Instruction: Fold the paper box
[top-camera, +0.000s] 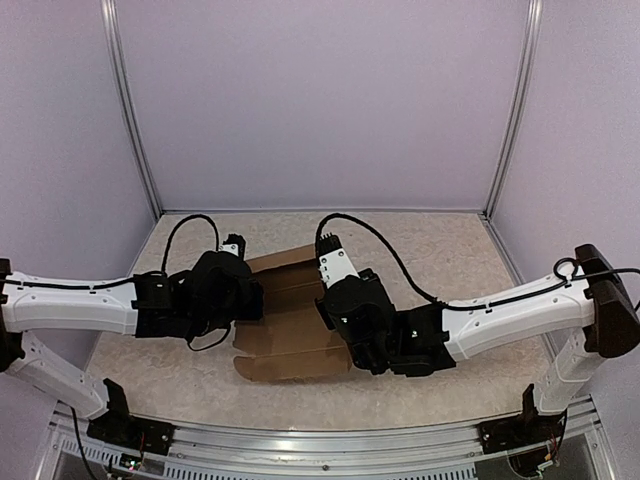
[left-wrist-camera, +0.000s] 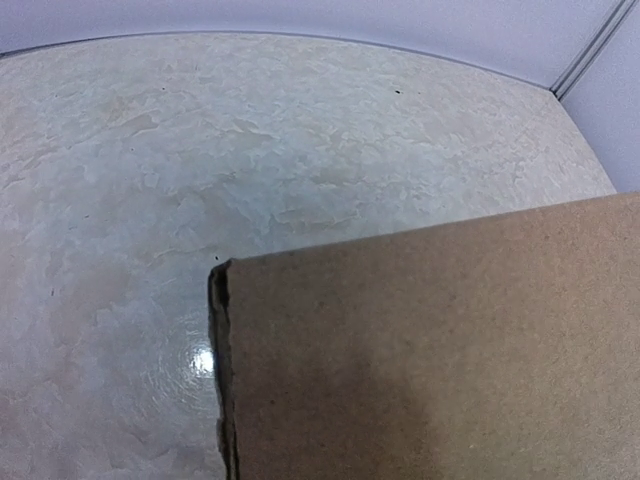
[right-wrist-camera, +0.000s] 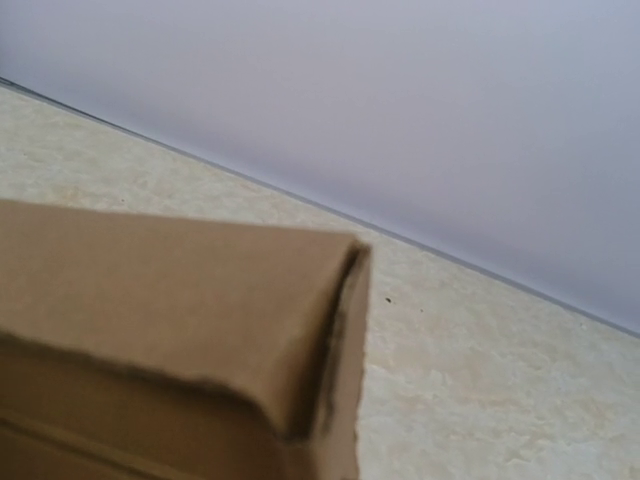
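The paper box (top-camera: 283, 338) is a brown cardboard sheet with creased panels and flaps, held up above the table between the two arms. My left gripper (top-camera: 246, 297) presses in at its left edge and my right gripper (top-camera: 336, 308) at its right edge. In the left wrist view a flat cardboard panel (left-wrist-camera: 430, 350) fills the lower right and hides the fingers. In the right wrist view a folded, raised corner of cardboard (right-wrist-camera: 170, 300) fills the lower left and hides the fingers. I cannot tell whether either gripper is open or shut.
The beige mottled table (top-camera: 450, 250) is enclosed by pale lilac walls with metal corner posts (top-camera: 135, 120) at the back. A metal rail (top-camera: 320, 440) with the arm bases runs along the near edge.
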